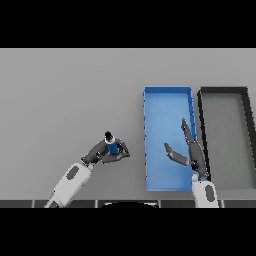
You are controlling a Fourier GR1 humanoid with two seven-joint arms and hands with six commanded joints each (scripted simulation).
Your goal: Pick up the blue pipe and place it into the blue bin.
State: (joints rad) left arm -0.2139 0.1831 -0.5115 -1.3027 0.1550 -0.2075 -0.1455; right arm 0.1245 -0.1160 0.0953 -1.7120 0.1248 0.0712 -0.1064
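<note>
The blue pipe [111, 145] is a short blue cylinder with a dark cap, standing upright left of the blue bin [167, 96]. My left hand [102, 153] has its fingers and thumb curled round the pipe from below and behind. The bin is a long blue tray with nothing inside it but my right hand. My right hand [192, 150] hovers over the bin's right side, fingers straight and thumb spread toward the left, holding nothing.
A dark grey bin [246, 105] stands right beside the blue one, a narrow gap from its right edge. Grey tabletop stretches to the left and behind both bins.
</note>
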